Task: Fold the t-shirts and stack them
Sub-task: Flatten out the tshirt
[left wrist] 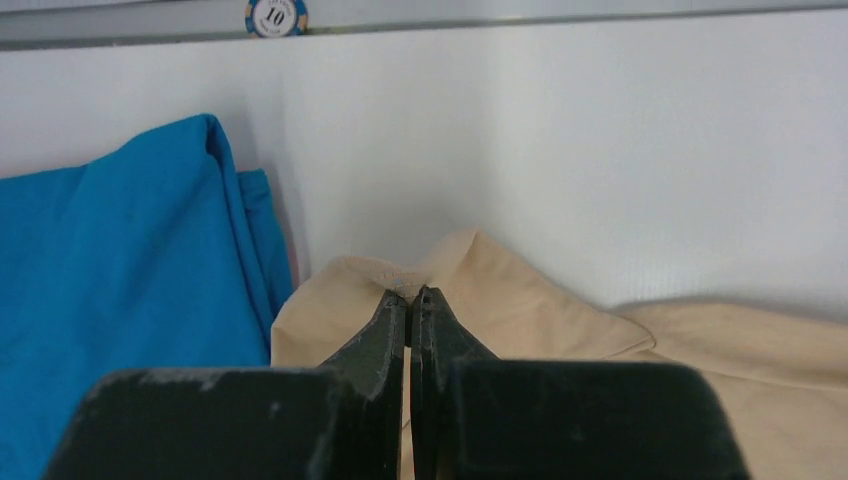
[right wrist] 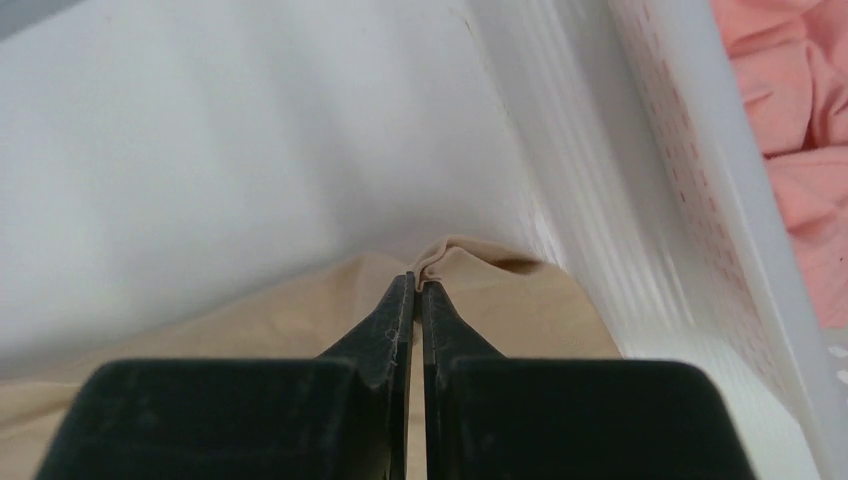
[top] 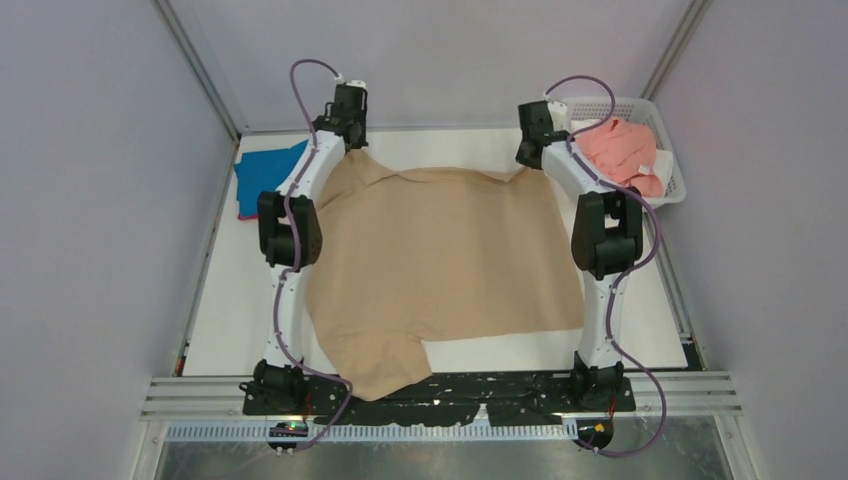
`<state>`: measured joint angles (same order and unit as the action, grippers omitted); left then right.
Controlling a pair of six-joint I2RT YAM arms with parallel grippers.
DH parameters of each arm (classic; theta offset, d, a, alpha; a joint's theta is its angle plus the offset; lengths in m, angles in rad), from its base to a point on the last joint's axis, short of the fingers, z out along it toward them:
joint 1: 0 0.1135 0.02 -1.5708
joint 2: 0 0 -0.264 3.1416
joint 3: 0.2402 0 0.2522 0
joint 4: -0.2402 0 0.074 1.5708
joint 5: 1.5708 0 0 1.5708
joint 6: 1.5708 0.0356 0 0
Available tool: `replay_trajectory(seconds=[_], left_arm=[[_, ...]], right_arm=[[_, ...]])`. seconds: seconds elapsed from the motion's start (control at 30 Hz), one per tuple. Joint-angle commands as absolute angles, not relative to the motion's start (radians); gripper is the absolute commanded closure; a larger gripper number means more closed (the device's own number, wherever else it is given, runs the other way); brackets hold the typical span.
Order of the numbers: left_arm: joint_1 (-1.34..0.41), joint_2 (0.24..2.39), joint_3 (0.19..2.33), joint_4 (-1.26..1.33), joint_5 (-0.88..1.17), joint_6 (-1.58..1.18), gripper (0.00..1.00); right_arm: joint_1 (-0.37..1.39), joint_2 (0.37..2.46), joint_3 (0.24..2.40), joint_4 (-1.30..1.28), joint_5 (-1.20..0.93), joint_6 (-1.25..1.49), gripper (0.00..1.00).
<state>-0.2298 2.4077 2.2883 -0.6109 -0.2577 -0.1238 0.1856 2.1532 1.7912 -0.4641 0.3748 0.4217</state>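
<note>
The tan-beige t-shirt (top: 450,260) lies spread over the middle of the table (top: 240,300). One part, probably a sleeve, hangs off the near edge. Both arms stretch toward the far edge with elbows raised. The left gripper (left wrist: 410,295) and right gripper (right wrist: 415,283) are each clamped on a far corner of the cloth, likely to draw it flat for folding. The bright blue t-shirt (top: 268,178) sits at the far-left corner. The salmon pink t-shirt (top: 625,150) waits in the white mesh basket (top: 672,175) at the far-right corner.
</note>
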Motion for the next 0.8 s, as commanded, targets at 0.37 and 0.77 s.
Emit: replay_trajectory(seconds=[0.37,0.77], left_arm=[[-0.145,2.464,2.404,-0.379,-0.098,-0.421,0.97],[-0.134,2.527,2.460,-0.258,-0.115,-0.553,0.43]], right_arm=[[0.110,2.368,2.190,-0.442,0.400,0.457,0.95],[0.103,2.451,2.278,-0.209,0.326,0.384,0.74]])
